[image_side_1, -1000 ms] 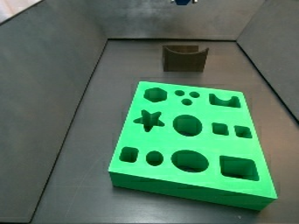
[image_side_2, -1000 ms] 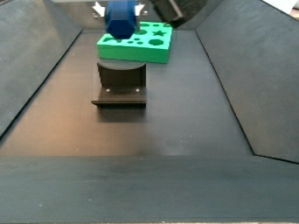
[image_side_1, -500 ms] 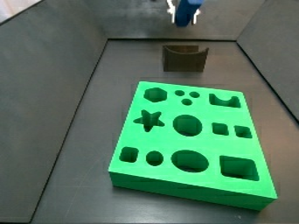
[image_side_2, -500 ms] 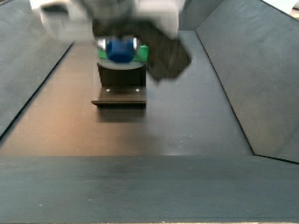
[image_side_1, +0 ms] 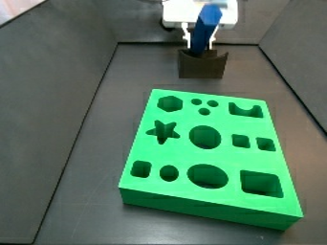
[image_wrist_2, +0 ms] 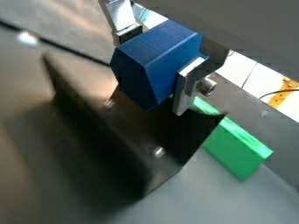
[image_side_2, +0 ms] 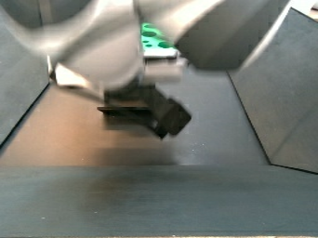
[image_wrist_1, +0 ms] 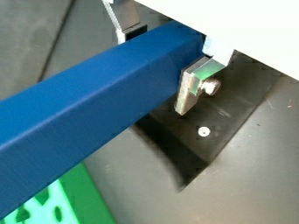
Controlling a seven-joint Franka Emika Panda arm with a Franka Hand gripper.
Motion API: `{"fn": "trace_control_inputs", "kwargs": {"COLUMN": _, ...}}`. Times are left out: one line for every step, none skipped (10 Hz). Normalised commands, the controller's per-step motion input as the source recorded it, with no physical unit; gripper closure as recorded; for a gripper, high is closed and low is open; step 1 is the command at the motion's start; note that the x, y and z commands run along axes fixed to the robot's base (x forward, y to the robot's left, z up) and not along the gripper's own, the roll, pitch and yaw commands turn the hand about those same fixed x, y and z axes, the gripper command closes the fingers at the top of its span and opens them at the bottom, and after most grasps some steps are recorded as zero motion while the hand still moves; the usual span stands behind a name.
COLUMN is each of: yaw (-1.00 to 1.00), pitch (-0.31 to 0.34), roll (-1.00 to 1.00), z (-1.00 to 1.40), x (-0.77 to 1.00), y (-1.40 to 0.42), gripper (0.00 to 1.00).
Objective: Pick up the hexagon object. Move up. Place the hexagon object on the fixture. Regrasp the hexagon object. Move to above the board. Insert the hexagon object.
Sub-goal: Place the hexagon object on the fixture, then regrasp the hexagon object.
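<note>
My gripper hangs at the top centre of a side view, clenched on the hexagon object, just over the fixture. The board lies below. My blurred arm hides much of a side view.

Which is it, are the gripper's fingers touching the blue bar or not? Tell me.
Touching. In both wrist views the gripper has silver fingers pressed flat against opposite sides of the blue bar, no gap, above the fixture.

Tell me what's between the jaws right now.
The hexagon object, clamped between the gripper's jaws in both wrist views, directly above the fixture in a side view.
</note>
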Motion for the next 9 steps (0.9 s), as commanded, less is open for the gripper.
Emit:
{"fn": "trace_control_inputs", "kwargs": {"yaw": -0.1, "pitch": 0.021, "roll": -0.19, "z": -0.89, "x": 0.16, "y": 0.09, "gripper": 1.0}}
{"fn": "trace_control_inputs", "kwargs": {"yaw": -0.1, "pitch": 0.015, "roll": -0.18, "z": -0.75, "x": 0.14, "y": 0.09, "gripper": 1.0}}
{"fn": "trace_control_inputs", "kwargs": {"yaw": -0.09, "pitch": -0.007, "roll": -0.15, "z": -0.45, "x": 0.1, "y": 0.07, "gripper": 1.0}}
{"fn": "trace_control_inputs", "kwargs": {"yaw": -0.08, "pitch": -0.011, "roll": -0.11, "z": -0.44, "x": 0.08, "y": 0.05, "gripper": 1.0}}
{"fn": "trace_control_inputs", "kwargs": {"yaw": -0.07, "pitch": -0.013, "roll": -0.1, "z": -0.44, "x": 0.07, "y": 0.05, "gripper": 1.0}}
{"fn": "trace_control_inputs", "kwargs": {"yaw": 0.0, "pitch": 0.0, "roll": 0.0, "z": -0.17, "x": 0.0, "y": -0.5, "gripper": 1.0}}
{"fn": "trace_control_inputs", "kwargs": {"yaw": 0.0, "pitch": 0.0, "roll": 0.0, "z": 0.0, "x": 0.0, "y": 0.0, "gripper": 0.0}}
{"fn": "trace_control_inputs", "kwargs": {"yaw": -0.02, "pitch": 0.026, "roll": -0.06, "z": 1.0, "x": 0.0, "y": 0.0, "gripper": 0.0}}
{"fn": "trace_control_inputs", "kwargs": {"yaw": -0.02, "pitch": 0.028, "roll": -0.05, "z": 1.0, "x": -0.01, "y": 0.0, "gripper": 0.0}}
